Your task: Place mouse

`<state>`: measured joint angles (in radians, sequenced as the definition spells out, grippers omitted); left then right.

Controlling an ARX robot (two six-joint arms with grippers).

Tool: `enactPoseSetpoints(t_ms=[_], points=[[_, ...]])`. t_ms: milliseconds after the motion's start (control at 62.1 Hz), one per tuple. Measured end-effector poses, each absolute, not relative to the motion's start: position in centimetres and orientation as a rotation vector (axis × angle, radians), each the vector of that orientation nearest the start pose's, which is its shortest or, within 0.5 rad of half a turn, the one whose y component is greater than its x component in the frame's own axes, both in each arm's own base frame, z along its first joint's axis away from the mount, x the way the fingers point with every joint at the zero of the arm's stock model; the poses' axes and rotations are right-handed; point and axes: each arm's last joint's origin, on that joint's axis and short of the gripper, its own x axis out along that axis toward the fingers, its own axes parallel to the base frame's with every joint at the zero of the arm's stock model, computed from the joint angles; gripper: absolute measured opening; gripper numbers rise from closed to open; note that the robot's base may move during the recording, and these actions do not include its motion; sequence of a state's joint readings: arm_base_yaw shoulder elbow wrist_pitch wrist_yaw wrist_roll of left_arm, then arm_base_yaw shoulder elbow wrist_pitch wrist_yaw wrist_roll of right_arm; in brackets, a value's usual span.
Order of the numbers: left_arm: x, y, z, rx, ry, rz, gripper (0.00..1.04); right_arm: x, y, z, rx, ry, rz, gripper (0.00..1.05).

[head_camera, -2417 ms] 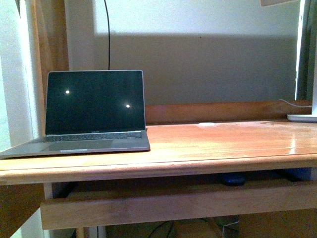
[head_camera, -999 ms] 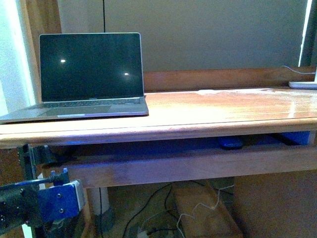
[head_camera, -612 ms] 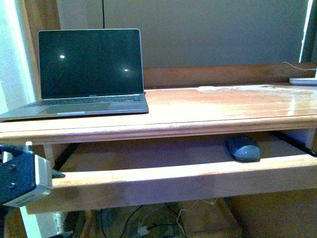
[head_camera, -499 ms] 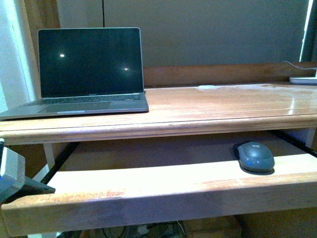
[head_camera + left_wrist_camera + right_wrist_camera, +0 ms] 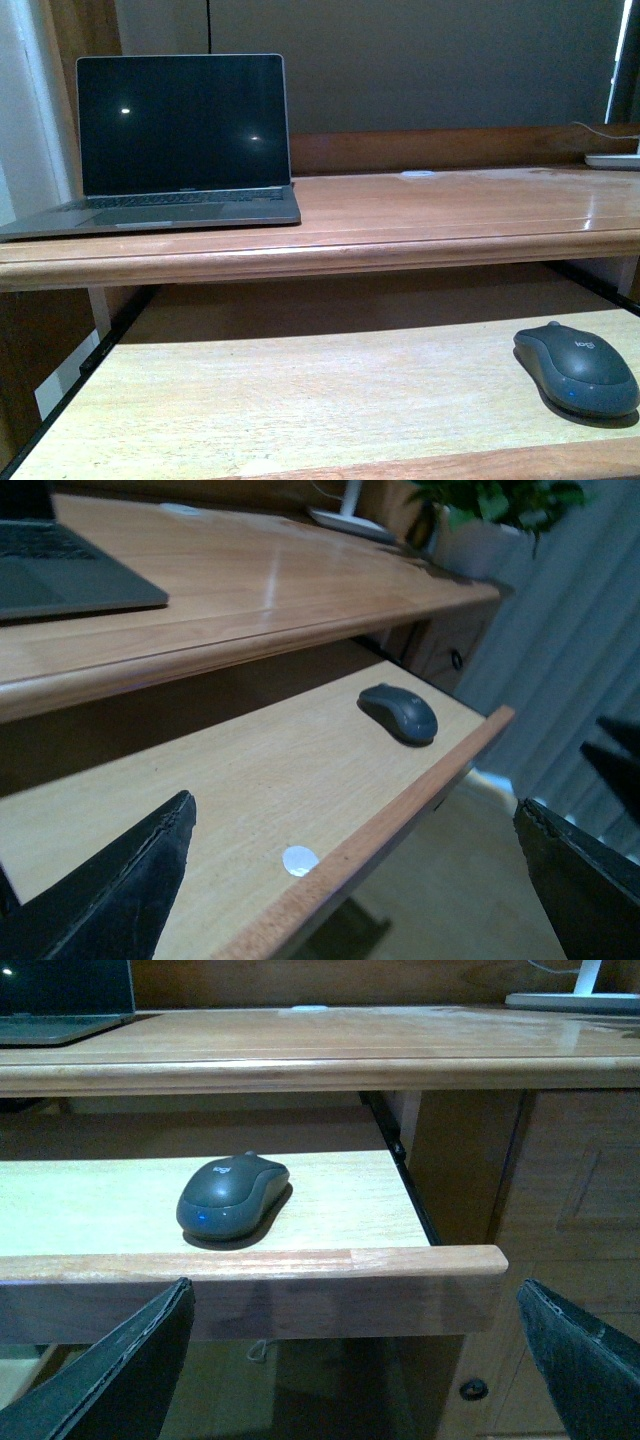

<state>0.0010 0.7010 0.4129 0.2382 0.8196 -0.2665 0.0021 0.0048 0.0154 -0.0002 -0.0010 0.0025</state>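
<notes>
The mouse (image 5: 232, 1195) lies at the right end of the pull-out shelf (image 5: 340, 1200), ahead of the right fingers (image 5: 120, 1380), far from the left fingers (image 5: 120, 890). Both pairs are spread wide, empty

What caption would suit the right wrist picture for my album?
Open right gripper faces a dark grey mouse lying on the pulled-out wooden tray beneath the desk.

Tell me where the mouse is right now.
Front view: the mouse sits at the right end of the pulled-out tray, near its front edge, under the desktop where the laptop stands at left.
</notes>
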Motion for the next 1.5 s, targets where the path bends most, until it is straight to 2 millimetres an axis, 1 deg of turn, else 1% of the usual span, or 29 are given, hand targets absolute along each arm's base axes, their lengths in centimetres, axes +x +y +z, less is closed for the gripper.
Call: enactPoseSetpoints(t_ms=[48,81,97,113,145,177,193,209,226,258,290,338,371,403,467,516,548,612,661,741,951,1112,1305,1418,1498], points=[[14.3,-2.1,25.5,-0.332,0.160,-0.739,0.97,9.7,0.0,16.8,0.003,-0.010,0.003,0.97],[13.4,-2.4,25.2,-0.326,0.144,-0.624,0.92,9.7,0.0,16.8,0.003,-0.010,0.003,0.97],[12.8,-2.6,24.9,-0.308,0.131,-0.550,0.89,9.7,0.0,16.8,0.002,-0.010,0.003,0.97],[12.4,-2.7,24.7,-0.296,0.131,-0.544,0.87,9.7,0.0,16.8,0.003,-0.010,0.003,0.97],[11.2,-2.7,23.9,-0.229,0.102,-0.383,0.80,9.7,0.0,16.8,0.003,-0.010,0.003,0.97],[10.6,-2.5,23.4,-0.169,0.071,-0.292,0.75,9.7,0.0,16.7,0.015,0.007,-0.014,0.97],[10.4,-2.4,23.3,-0.153,0.059,-0.258,0.73,9.8,0.0,16.7,0.019,0.027,-0.031,0.97],[10.2,-2.1,23.1,-0.127,0.036,-0.189,0.70,9.8,0.1,16.8,0.036,0.058,-0.055,0.97],[10.1,-2.0,23.0,-0.123,0.028,-0.156,0.68,10.0,0.1,17.0,0.054,0.080,-0.076,0.97],[9.9,-1.5,22.7,-0.092,0.006,-0.043,0.61,10.5,0.2,17.4,0.080,0.101,-0.106,0.97],[9.8,-1.3,22.5,-0.075,-0.004,-0.011,0.56,11.0,0.4,18.1,0.088,0.110,-0.105,0.97],[9.7,-1.2,22.1,-0.055,-0.003,-0.013,0.49,12.0,0.7,19.2,0.095,0.105,-0.101,0.97],[9.8,-1.2,21.7,-0.042,0.001,-0.020,0.43,13.0,1.1,20.3,0.096,0.091,-0.092,0.97],[9.8,-1.0,21.2,-0.032,0.007,-0.043,0.36,13.8,1.3,21.1,0.097,0.079,-0.082,0.97],[9.8,-0.4,20.7,-0.022,0.010,-0.030,0.26,15.6,2.0,22.4,0.096,0.065,-0.063,0.97],[9.8,-0.1,20.4,-0.021,0.009,-0.004,0.19,17.0,2.5,23.1,0.089,0.075,-0.044,0.97],[9.8,-0.1,20.1,-0.019,0.006,0.002,0.11,17.8,2.9,23.3,0.081,0.095,-0.037,0.97],[9.8,-0.1,19.8,-0.018,0.006,-0.005,0.02,19.2,3.6,23.3,0.058,0.146,-0.014,0.97],[9.8,-0.1,19.5,-0.015,0.006,-0.004,0.03,20.3,4.3,23.1,0.033,0.192,0.002,0.97],[9.8,-0.1,19.2,-0.014,0.007,-0.004,0.03,21.3,5.0,22.5,-0.012,0.254,0.011,0.97],[9.8,-0.1,18.4,-0.012,0.006,-0.003,0.03,23.5,6.2,22.9,-0.091,0.291,0.004,0.97],[9.8,-0.1,17.9,-0.011,0.007,-0.003,0.03,24.5,7.2,22.6,-0.119,0.315,0.012,0.97],[9.8,-0.1,17.5,-0.011,0.002,-0.004,0.03,25.7,8.4,21.1,-0.164,0.367,0.005,0.97],[9.8,0.0,16.6,-0.011,0.003,-0.004,0.03,26.3,8.8,21.0,-0.174,0.380,-0.007,0.97],[9.8,0.0,16.6,-0.011,0.003,-0.003,0.03,26.8,9.1,21.1,-0.185,0.383,-0.012,0.97]])
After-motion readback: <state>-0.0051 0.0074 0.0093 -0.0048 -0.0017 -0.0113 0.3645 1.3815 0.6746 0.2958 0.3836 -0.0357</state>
